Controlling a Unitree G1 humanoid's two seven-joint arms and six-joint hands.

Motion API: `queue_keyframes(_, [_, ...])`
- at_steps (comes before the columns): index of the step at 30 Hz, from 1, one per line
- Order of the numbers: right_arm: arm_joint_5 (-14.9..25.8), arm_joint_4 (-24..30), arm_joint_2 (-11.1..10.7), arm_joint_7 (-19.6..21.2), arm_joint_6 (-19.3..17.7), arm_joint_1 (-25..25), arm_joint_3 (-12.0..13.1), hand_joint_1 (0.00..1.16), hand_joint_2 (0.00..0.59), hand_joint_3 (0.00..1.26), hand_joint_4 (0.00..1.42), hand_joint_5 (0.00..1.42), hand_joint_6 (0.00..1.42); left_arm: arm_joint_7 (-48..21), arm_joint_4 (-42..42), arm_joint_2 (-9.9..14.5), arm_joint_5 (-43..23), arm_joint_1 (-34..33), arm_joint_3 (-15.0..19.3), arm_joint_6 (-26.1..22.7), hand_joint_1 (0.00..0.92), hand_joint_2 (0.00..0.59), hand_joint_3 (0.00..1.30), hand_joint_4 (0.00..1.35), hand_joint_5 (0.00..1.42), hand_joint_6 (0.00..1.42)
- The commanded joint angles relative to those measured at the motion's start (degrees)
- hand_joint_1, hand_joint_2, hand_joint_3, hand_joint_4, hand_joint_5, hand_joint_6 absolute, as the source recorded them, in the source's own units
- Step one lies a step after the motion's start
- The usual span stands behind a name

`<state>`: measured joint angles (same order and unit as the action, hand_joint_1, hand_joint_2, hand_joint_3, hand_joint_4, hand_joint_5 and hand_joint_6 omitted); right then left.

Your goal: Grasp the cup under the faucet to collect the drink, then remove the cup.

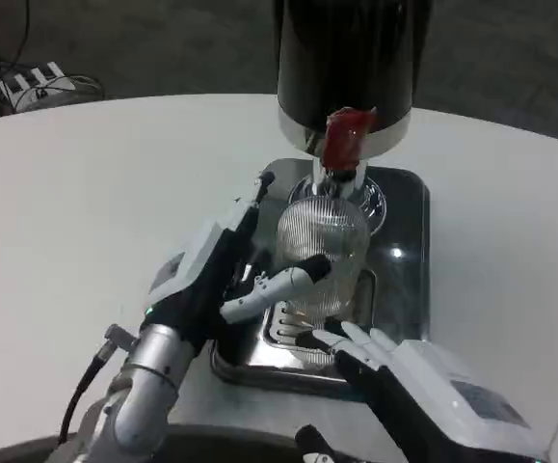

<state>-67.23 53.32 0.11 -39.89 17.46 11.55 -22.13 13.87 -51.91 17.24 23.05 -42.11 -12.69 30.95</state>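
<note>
A clear ribbed cup stands upright on the steel drip tray, directly below the faucet with its red lever. My left hand comes in from the left and is open around the cup, one finger across its front and another reaching up along its left side. My right hand hovers at the tray's front edge, its fingers spread and pointing toward the cup's base, holding nothing. The cup's lower part is hidden behind the fingers.
The black dispenser body rises at the back of the tray. White table spreads to the left and right. A power strip with cables lies on the floor at far left.
</note>
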Motion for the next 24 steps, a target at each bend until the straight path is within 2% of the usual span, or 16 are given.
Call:
queue_keyframes(1, [0.5, 0.3, 1.5, 0.6, -0.3, 1.6, -1.3, 0.69, 0.493, 0.15, 0.04, 0.0, 0.0, -2.2, 5.5, 3.1, -2.0, 4.1, 2.5, 2.0, 0.047, 0.0, 0.0, 0.0, 0.0, 0.0])
queue_keyframes(5, [1.5, -0.7, 1.2, 2.2, -0.6, 2.2, -1.1, 0.69, 0.493, 0.15, 0.05, 0.0, 0.0, -8.2, 10.2, 4.3, -7.0, 6.0, 4.9, 3.5, 0.028, 0.0, 0.0, 0.0, 0.0, 0.0])
queue_keyframes(7, [1.7, -0.9, 1.0, 2.5, -0.5, 2.4, -1.1, 0.69, 0.493, 0.15, 0.06, 0.0, 0.0, -14.8, 13.2, 4.6, -12.5, 6.1, 6.6, 3.4, 0.023, 0.0, 0.0, 0.0, 0.0, 0.0])
queue_keyframes(13, [2.1, -0.9, 0.7, 3.2, -0.5, 2.7, -0.5, 0.69, 0.493, 0.15, 0.06, 0.0, 0.0, -27.0, 21.5, 4.6, -23.3, 6.4, 10.2, 0.1, 0.013, 0.0, 0.0, 0.0, 0.0, 0.0])
queue_keyframes(17, [2.4, -0.9, 0.6, 3.5, -0.5, 2.7, -0.3, 0.69, 0.493, 0.15, 0.06, 0.0, 0.0, -30.7, 27.4, 3.7, -29.0, 8.0, 12.9, -2.6, 0.01, 0.0, 0.0, 0.0, 0.0, 0.0])
queue_keyframes(24, [2.6, -1.4, 0.5, 3.4, -0.6, 2.3, -0.7, 0.7, 0.498, 0.16, 0.06, 0.0, 0.0, -32.1, 33.3, 3.5, -32.3, 10.4, 16.5, -5.5, 0.008, 0.0, 0.0, 0.0, 0.0, 0.0])
